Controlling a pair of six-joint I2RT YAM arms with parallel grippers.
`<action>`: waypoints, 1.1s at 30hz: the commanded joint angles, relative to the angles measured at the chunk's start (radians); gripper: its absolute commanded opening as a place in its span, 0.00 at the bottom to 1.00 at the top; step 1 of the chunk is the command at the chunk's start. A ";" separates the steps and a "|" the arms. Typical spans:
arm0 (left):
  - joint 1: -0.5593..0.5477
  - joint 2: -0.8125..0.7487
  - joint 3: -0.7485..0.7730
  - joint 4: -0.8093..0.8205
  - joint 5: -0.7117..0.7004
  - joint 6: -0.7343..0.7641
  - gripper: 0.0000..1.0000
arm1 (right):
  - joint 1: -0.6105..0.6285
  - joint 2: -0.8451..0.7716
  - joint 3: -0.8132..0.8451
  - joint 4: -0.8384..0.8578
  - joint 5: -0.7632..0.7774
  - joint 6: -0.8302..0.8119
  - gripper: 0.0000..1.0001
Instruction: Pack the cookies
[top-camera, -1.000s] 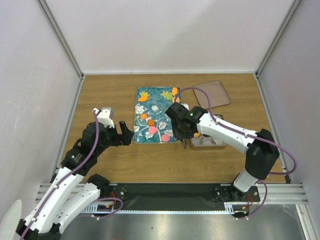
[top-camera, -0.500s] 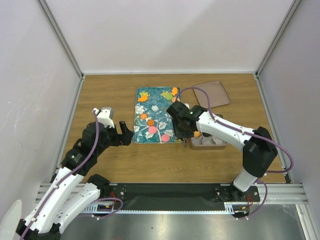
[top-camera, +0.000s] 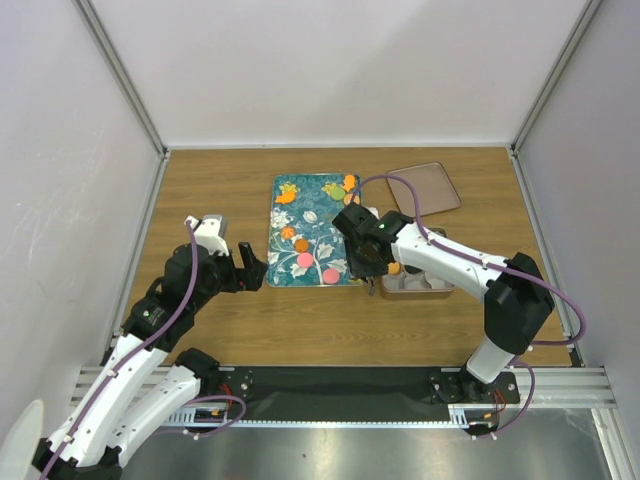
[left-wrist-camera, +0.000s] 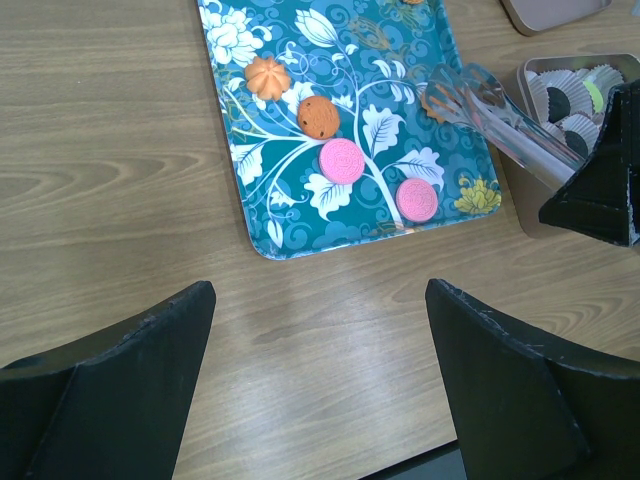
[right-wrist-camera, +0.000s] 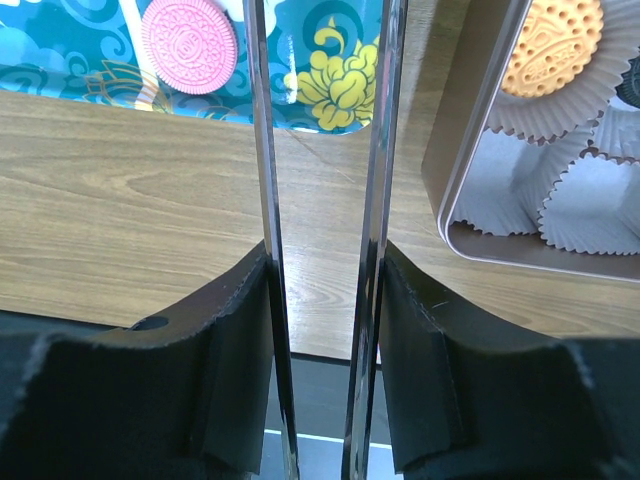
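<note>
Jaws of the left gripper stand wide apart and hold nothing. It hangs over the table, just beside the near left corner of the teal tray. Four cookies lie on the near part of the tray, two pink and two orange.

The right gripper squeezes shiny tongs. Their tips are over the tray's right edge. Something orange is there, but I cannot tell if it is a cookie. Right beside the tray is the tin, with an orange cookie in a paper cup.

Since a moment ago, only the right arm has bent a tiny bit. I think no new cookie got packed, and lots are left.
</note>
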 joint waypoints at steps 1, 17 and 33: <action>-0.005 -0.001 0.020 0.026 -0.008 0.010 0.93 | 0.006 -0.020 0.015 -0.012 0.038 -0.010 0.45; -0.005 -0.001 0.020 0.028 -0.007 0.008 0.93 | 0.003 -0.026 0.017 -0.023 0.047 -0.014 0.46; -0.005 0.001 0.020 0.028 -0.007 0.008 0.93 | 0.018 0.055 0.086 -0.055 0.046 -0.044 0.46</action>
